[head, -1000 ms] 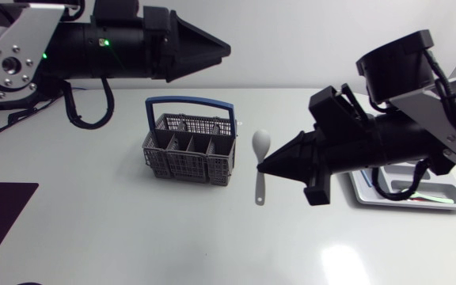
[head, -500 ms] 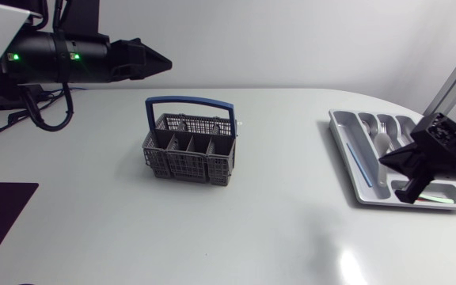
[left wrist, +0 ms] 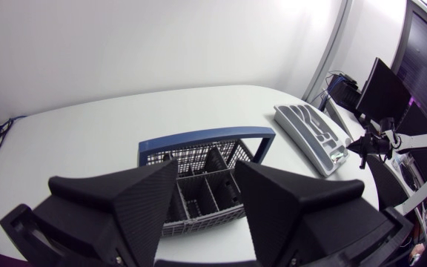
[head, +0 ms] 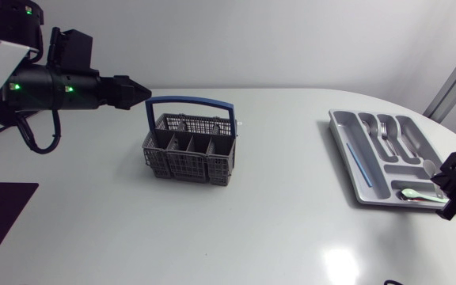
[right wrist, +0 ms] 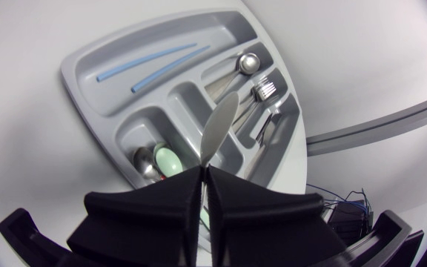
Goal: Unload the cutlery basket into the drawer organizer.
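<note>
- Table: one, white.
- Cutlery basket: one, grey mesh with a single blue hoop handle. It stands upright left of the table's middle, well apart from the organizer. Its front row shows four compartments; what is inside cannot be counted.
- Drawer organizer: one, a grey tray at the table's right end.
- Blue sticks: two, lying in the organizer's long side compartment.
- Metal spoon: one, in a far compartment, next to one fork.
- Pale green spoon: one, in the cross compartment nearest the right gripper, just beside another metal spoon.
- White spoon: one, sticking out ahead of the right gripper, over the organizer.
- Right gripper: one, at the organizer's near right corner. Its two fingers are pressed together on the white spoon's handle.
- Left gripper: one, in the air beside the basket's handle, pointing toward it. Its two fingers are spread apart with nothing between them.
</note>
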`<act>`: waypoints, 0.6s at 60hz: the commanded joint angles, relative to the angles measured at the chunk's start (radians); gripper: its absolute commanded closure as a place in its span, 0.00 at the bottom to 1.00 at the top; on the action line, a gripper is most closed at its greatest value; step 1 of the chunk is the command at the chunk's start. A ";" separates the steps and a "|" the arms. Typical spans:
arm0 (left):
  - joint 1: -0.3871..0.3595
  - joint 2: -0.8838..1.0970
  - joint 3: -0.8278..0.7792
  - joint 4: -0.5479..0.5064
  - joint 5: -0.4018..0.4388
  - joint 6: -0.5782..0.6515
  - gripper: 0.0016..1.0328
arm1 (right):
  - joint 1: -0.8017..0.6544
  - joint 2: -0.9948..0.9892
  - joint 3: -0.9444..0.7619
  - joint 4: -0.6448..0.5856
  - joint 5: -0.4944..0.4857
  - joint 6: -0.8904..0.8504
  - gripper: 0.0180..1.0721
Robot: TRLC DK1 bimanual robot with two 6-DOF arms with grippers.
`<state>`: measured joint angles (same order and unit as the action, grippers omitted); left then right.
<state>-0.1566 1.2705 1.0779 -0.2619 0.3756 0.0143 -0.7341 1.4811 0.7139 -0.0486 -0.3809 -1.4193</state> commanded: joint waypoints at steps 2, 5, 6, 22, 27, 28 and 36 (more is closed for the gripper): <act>0.031 -0.036 -0.038 -0.010 -0.010 0.038 0.45 | -0.025 0.087 0.010 0.070 0.019 -0.081 0.95; 0.051 -0.037 -0.045 -0.010 -0.010 0.047 0.45 | -0.033 0.125 0.012 0.102 0.030 -0.096 0.95; 0.057 -0.037 -0.049 -0.011 -0.010 0.052 0.45 | -0.033 0.137 0.010 0.116 0.039 -0.099 0.95; 0.150 0.000 -0.076 -0.008 -0.010 0.124 0.45 | -0.024 0.174 -0.024 0.211 0.089 -0.107 0.60; 0.177 0.026 -0.087 -0.005 -0.012 0.153 0.45 | -0.024 0.140 -0.036 0.202 0.100 -0.101 0.30; 0.184 0.033 -0.088 -0.005 -0.012 0.162 0.45 | -0.024 0.133 -0.037 0.202 0.103 -0.098 0.26; 0.238 0.099 -0.087 0.001 -0.010 0.207 0.45 | -0.024 0.042 -0.034 0.127 0.103 -0.067 0.11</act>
<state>0.0513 1.3220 1.0195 -0.2642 0.3645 0.1745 -0.7605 1.5887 0.6979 0.1074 -0.2829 -1.4948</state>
